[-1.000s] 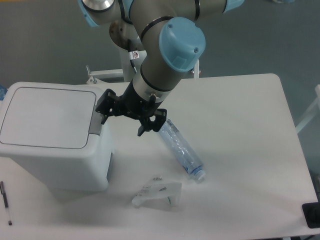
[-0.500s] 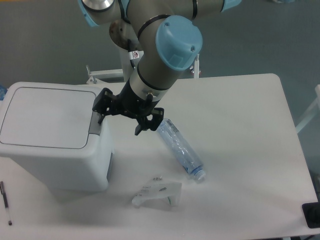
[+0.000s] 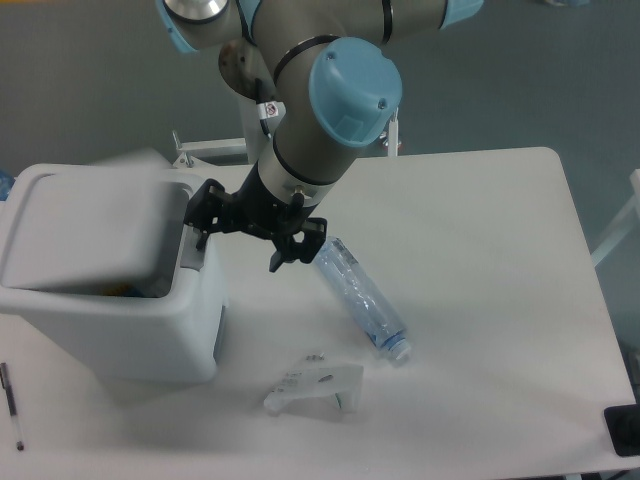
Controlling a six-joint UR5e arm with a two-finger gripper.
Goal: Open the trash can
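The white trash can (image 3: pixel 120 330) stands at the table's left. Its lid (image 3: pixel 95 225) is motion-blurred and tilted up at the right edge, with a dark gap and something orange showing below it. The grey push-button tab (image 3: pixel 190 258) sits at the can's right rim. My gripper (image 3: pixel 240 245) hangs right beside that rim. Its left finger (image 3: pixel 203 212) is at the tab and its right finger (image 3: pixel 290 250) is over the table. The fingers are spread, open, with nothing between them.
A clear plastic bottle (image 3: pixel 362 300) lies on its side just right of the gripper. A small white plastic piece (image 3: pixel 315 385) lies near the front. A pen (image 3: pixel 10 400) is at the front left, and a black object (image 3: pixel 625 430) at the front right corner.
The lid was flat and closed in both earlier frames; now it has sprung partly up. My gripper shifted slightly left toward the tab, then stayed put.
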